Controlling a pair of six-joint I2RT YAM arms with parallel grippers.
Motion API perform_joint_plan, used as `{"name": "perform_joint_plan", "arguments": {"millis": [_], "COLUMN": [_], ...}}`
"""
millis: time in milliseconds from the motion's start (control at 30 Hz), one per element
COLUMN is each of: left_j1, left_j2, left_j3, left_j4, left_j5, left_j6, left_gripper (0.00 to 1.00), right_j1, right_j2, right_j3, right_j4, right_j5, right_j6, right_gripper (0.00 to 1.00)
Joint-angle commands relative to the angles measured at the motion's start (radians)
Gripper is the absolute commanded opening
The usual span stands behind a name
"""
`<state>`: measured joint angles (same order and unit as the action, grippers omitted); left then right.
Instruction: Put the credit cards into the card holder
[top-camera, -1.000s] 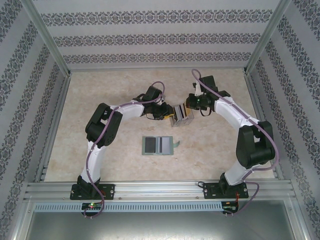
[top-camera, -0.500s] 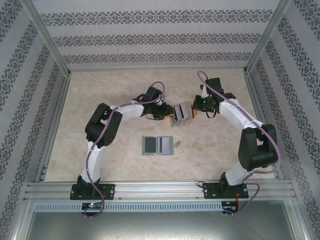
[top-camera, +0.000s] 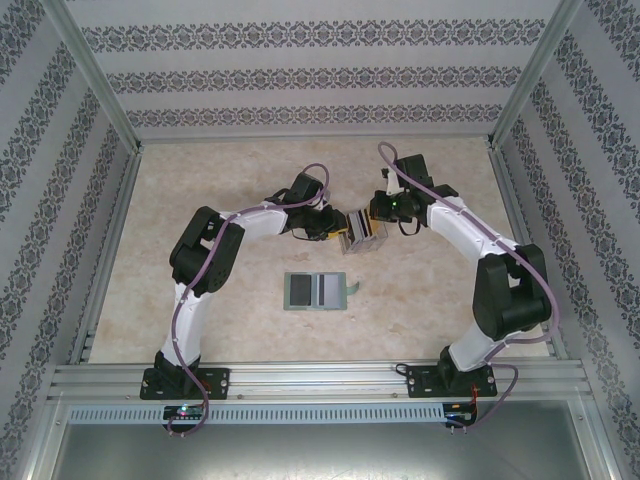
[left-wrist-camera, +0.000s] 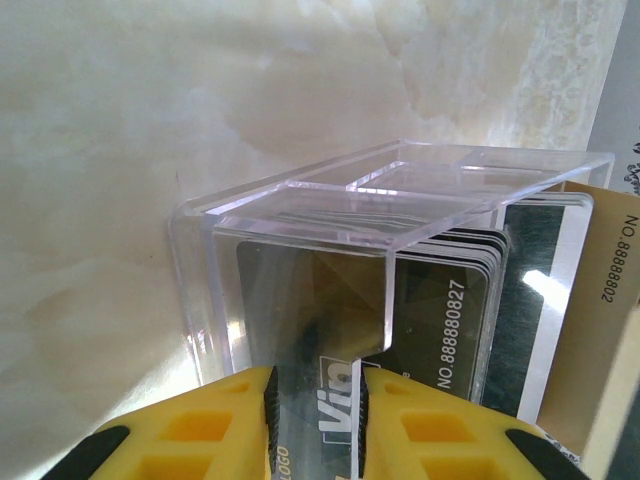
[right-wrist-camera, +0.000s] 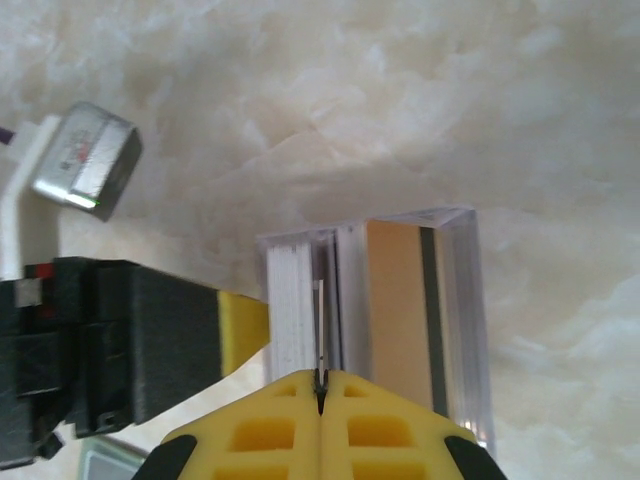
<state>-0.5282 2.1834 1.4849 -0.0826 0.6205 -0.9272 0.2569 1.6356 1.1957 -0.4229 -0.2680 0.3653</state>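
The card holder (top-camera: 318, 291), a sage-green wallet, lies open and flat on the table nearer the arm bases. Behind it stands a clear plastic box (top-camera: 364, 230) holding the credit cards upright. My left gripper (top-camera: 338, 228) has its jaws (left-wrist-camera: 317, 420) closed on the box's clear front wall (left-wrist-camera: 400, 190), with a dark card (left-wrist-camera: 440, 300) just behind it and a tan card (left-wrist-camera: 600, 300) at the right. My right gripper (top-camera: 376, 216) is at the box's far side, and its jaws (right-wrist-camera: 320, 385) pinch the edge of one thin card (right-wrist-camera: 320, 320) standing among the stack.
Patterned walls and metal frame posts enclose the marble-look table. An aluminium rail (top-camera: 320, 378) runs along the near edge by the arm bases. The left wrist's camera block (right-wrist-camera: 85, 155) sits close beside the box.
The right gripper swung out to the right, away from the box, then came back to it. The left gripper and the box have stayed put.
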Motion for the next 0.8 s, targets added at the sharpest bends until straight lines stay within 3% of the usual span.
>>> {"name": "perform_joint_plan", "arguments": {"millis": [0,467,767], "left_j1": [-0.002,-0.001,-0.003], "left_j2": [-0.016,-0.028,-0.12], "left_j3": [-0.028,-0.031,-0.059], "left_j4": [-0.057,-0.058,-0.054], "left_j5": [-0.022,-0.022,-0.04], "left_j6": [0.013,0.017,0.059], "left_gripper": [0.27,0.27,0.34], "right_j1": [-0.017,-0.07,-0.004], "right_j2": [0.008,-0.054,-0.33], "right_j3": [0.009,-0.02,-0.185], "right_j4": [-0.017,-0.056,0.117], "right_j5": [0.059,0.1,0.099], "right_j6": [-0.032,-0.044,-0.018], "right_gripper": [0.0,0.01,0.0]}}
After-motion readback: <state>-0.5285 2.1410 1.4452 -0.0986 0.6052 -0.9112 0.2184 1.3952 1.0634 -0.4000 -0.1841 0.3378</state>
